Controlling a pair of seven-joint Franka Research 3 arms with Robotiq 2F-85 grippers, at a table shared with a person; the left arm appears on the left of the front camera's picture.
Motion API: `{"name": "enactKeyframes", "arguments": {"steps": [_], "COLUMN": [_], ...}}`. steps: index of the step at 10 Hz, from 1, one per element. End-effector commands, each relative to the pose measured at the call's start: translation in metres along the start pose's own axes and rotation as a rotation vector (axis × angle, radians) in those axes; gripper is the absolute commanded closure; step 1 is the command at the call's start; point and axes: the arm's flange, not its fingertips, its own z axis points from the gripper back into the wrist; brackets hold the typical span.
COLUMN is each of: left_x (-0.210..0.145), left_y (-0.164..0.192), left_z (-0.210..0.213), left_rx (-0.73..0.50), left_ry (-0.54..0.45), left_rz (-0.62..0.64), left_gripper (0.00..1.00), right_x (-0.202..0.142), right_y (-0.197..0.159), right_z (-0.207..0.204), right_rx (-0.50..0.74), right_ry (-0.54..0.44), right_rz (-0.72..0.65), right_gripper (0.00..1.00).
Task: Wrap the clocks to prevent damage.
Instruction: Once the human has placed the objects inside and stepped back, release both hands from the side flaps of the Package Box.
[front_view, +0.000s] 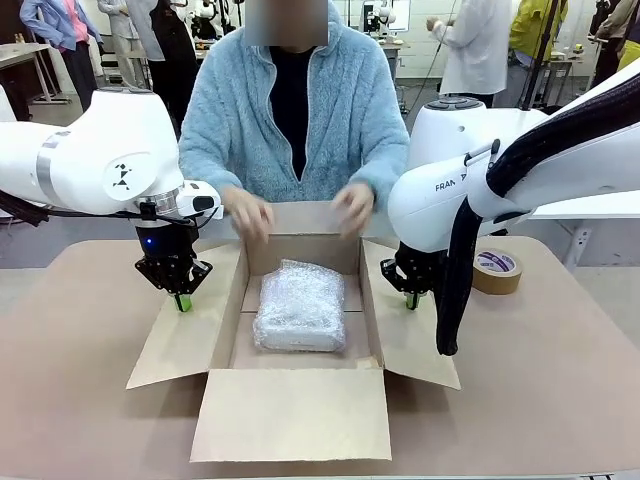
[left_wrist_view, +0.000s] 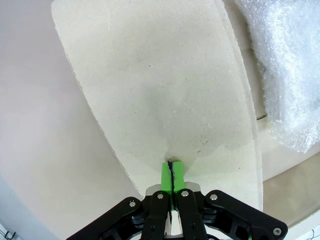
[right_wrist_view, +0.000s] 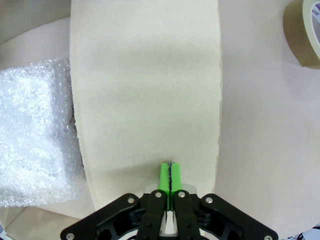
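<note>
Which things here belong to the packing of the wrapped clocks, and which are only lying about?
In the job: bubble-wrap bundle, inside the cardboard box; left gripper and right gripper, both shut, each tip on a side flap; person's hands at the far flap.
Lying about: brown tape roll, untouched beside the box.

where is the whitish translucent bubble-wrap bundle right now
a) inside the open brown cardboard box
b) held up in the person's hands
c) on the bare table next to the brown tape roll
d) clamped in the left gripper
a: the whitish translucent bubble-wrap bundle lies on the floor of the open brown cardboard box, while the left gripper and right gripper are shut at the side flaps, holding nothing.
</note>
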Motion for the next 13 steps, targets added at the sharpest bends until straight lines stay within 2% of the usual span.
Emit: {"name": "enactKeyframes", "arguments": {"steps": [1,8,9,11,12,13], "left_x": [0.0,0.0,-0.004,-0.023,-0.035,-0.048], "left_y": [0.0,0.0,0.0,0.016,0.027,0.037], "left_z": [0.0,0.0,0.01,0.069,0.09,0.106], "left_rx": [0.0,0.0,-0.057,-0.067,-0.011,-0.018], "left_ry": [-0.001,0.0,0.02,-0.036,-0.026,-0.017], "left_rz": [0.0,0.0,-0.064,-0.228,-0.248,-0.296], "left_gripper": [1.0,1.0,1.0,1.0,1.0,1.0], "right_x": [-0.002,0.0,-0.001,-0.013,-0.023,-0.03], "right_y": [0.002,0.0,-0.003,-0.005,-0.009,-0.017], "right_z": [-0.002,0.0,0.008,0.066,0.096,0.118], "right_rx": [-0.003,0.0,0.007,-0.002,-0.024,-0.038], "right_ry": [0.003,0.0,0.012,-0.025,-0.039,-0.007], "right_rz": [-0.003,0.0,0.088,0.255,0.304,0.351], "right_gripper": [0.99,0.99,0.99,0.99,0.99,0.99]}}
